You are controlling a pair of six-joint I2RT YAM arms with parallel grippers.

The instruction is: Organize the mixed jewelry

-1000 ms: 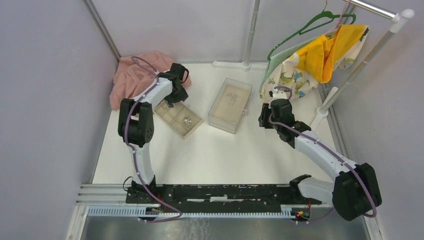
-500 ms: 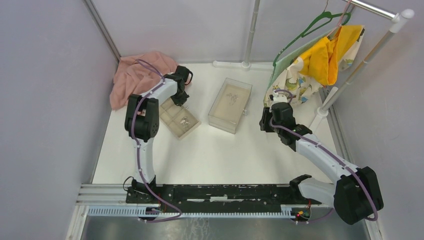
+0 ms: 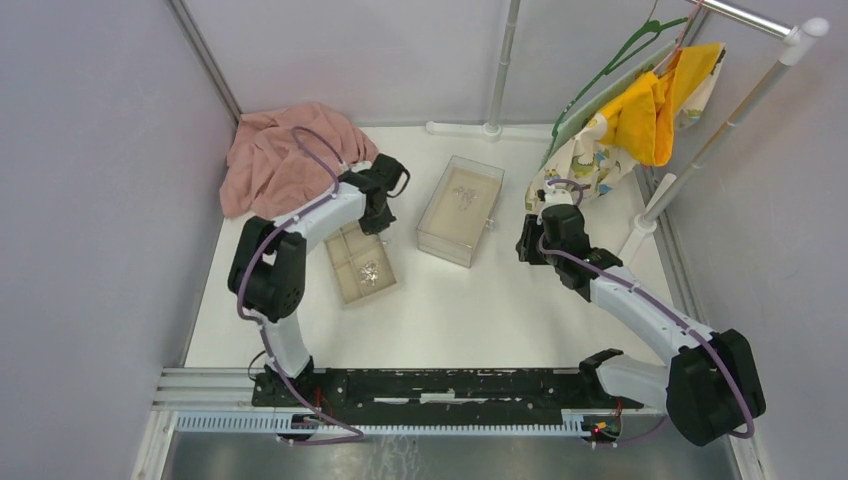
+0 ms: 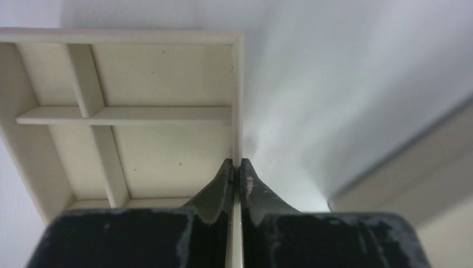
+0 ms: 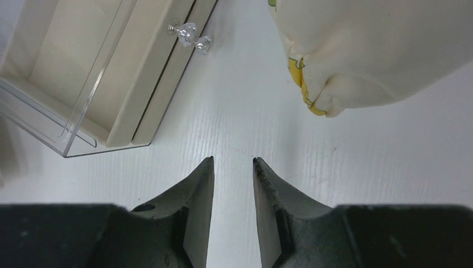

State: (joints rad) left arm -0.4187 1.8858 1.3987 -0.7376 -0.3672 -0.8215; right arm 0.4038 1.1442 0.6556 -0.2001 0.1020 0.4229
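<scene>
A beige compartment tray [image 3: 347, 290] lies left of centre, with a small pile of the mixed jewelry [image 3: 369, 270] in one compartment. My left gripper [image 3: 378, 222] is at its far right corner. In the left wrist view it [image 4: 237, 162] is shut on the tray's thin side wall [image 4: 237, 100], one finger on each side. More silver pieces [image 3: 463, 195] lie inside a clear plastic box [image 3: 447, 232] at centre. My right gripper [image 3: 527, 243] hovers right of that box, open [image 5: 233, 161] over bare table with nothing between its fingers.
A pink cloth [image 3: 280, 155] is bunched in the far left corner. Yellow and patterned garments [image 3: 640, 110] hang from a rack at the far right, their hem [image 5: 368, 50] just ahead of my right gripper. The box's clear drawer knob [image 5: 189, 33] faces that gripper.
My left gripper has closed on the tray's wall and moved right and nearer, swinging the tray round with it. The right arm has hardly moved.
</scene>
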